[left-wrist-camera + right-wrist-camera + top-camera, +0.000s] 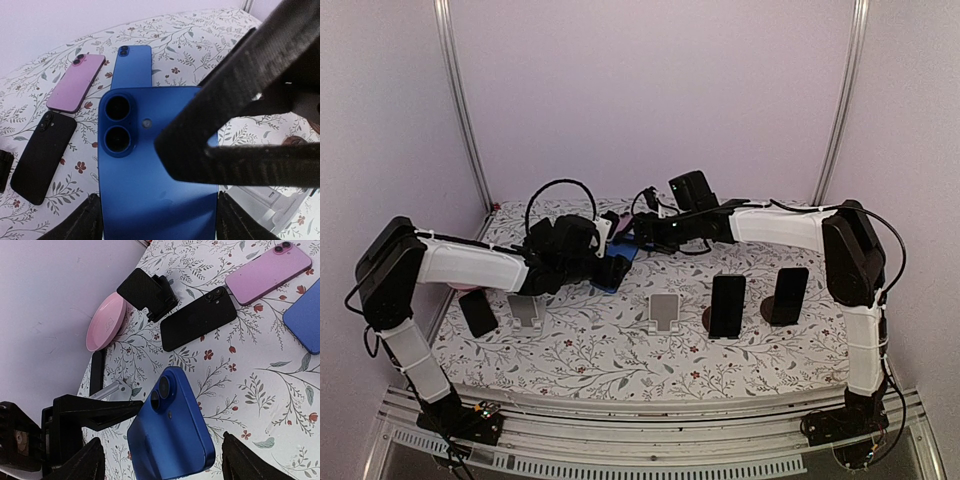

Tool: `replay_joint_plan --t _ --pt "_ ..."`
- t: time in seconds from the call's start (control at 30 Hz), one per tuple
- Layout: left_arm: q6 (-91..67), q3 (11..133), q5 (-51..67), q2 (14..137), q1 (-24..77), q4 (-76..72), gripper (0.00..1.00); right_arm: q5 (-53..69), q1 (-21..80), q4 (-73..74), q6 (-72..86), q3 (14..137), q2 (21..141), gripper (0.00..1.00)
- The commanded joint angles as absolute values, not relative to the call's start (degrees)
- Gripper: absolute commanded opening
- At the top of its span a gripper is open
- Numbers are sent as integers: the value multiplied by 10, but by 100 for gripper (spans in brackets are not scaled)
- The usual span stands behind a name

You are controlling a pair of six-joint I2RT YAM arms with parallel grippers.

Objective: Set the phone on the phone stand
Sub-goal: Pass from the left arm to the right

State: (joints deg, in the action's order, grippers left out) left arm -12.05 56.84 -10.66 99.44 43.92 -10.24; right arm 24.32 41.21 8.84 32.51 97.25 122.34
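Note:
My left gripper (157, 220) is shut on a dark blue phone (150, 190), with a finger against each long edge. It holds the phone above the table, camera side toward the wrist camera. In the top view this is mid-table, left gripper (600, 262) and phone (613, 270). My right gripper (162, 460) is open and straddles the same phone (172, 435), with gaps on both sides. One of its fingers (235, 95) crosses in front of the phone. An empty silver phone stand (664, 310) stands in front, and another (525, 308) to the left.
A second blue phone (131, 67), a pink phone (76, 82) and a black phone (42, 155) lie flat on the floral cloth. A pink dish (105, 322) and a black stand (147, 292) sit far left. Black phones stand upright on stands at right (727, 305) (788, 295).

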Motion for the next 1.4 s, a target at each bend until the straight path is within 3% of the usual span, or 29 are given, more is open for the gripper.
replay_joint_plan --t 0.0,0.13,0.3,0.53,0.57,0.67,0.87,0.97,1.37 --pt "-112 585 -106 962 447 -144 62 271 406 51 363 981 1233 78" --pt "-111 585 -105 957 449 -145 61 287 404 28 385 974 1236 71" --pt "-113 581 -103 951 451 -148 61 303 403 4 407 972 1239 53" --pt "-114 577 -103 941 451 -149 62 314 403 -14 427 963 1234 5" --pt "-114 578 -103 940 451 -148 62 311 403 -15 428 960 1232 3" --pt "-114 576 -104 939 452 -146 64 303 403 -21 431 948 1219 2" --pt "-118 571 -113 930 457 -136 87 277 403 -31 434 923 1180 2" --pt "-119 566 -124 916 465 -127 92 263 403 -34 433 911 1156 2" --pt "-121 508 -179 821 504 -118 91 221 415 -50 441 862 1080 2"
